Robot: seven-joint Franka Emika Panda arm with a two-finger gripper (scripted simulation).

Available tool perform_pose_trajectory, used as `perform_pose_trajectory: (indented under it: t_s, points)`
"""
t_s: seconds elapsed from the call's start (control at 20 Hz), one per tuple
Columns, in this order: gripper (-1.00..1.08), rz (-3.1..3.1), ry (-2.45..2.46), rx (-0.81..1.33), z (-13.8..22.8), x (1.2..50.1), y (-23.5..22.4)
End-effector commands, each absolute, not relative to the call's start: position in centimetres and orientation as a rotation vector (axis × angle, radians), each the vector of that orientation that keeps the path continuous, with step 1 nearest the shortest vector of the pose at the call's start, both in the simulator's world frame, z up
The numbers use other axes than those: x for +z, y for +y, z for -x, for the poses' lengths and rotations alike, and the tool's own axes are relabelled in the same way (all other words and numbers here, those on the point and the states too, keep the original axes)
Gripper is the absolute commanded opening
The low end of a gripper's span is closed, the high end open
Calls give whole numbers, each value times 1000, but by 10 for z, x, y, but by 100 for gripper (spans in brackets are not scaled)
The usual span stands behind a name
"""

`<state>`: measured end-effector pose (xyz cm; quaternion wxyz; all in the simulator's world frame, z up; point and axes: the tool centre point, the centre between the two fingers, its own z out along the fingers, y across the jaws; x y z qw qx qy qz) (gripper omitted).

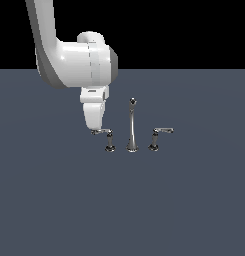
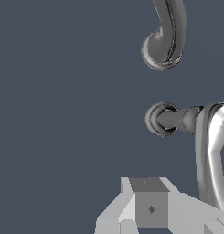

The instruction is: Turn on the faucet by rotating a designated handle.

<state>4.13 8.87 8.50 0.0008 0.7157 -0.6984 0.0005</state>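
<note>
The chrome faucet stands mid-floor with its tall thin spout between two lever handles. The handle with the straight post is on the exterior view's left, and its flat arm points towards the arm. My gripper hangs right at the tip of that flat arm, touching or nearly touching it. In the wrist view the handle's ringed base and its bright lever arm run down to my grey fingers. The spout's base lies beyond. The finger gap is not visible.
The twin handle with the leaning post stands on the exterior view's right of the spout, its arm pointing right. All three pieces sit on a flat dark grey floor. The white arm comes down from the upper left.
</note>
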Motion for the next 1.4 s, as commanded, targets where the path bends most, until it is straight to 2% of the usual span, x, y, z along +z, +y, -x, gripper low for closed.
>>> perform_pose_trajectory:
  t_s: [0.0,0.5,0.6,1.35]
  points:
    - [-100,-2248,-2192,1,-35,85,92]
    - [-100,-2248,-2194,0,-2,85,106]
    - [-100,-2255,-2197,4,-9,85,107]
    - [-100,-2249,-2195,1,40,86,90]
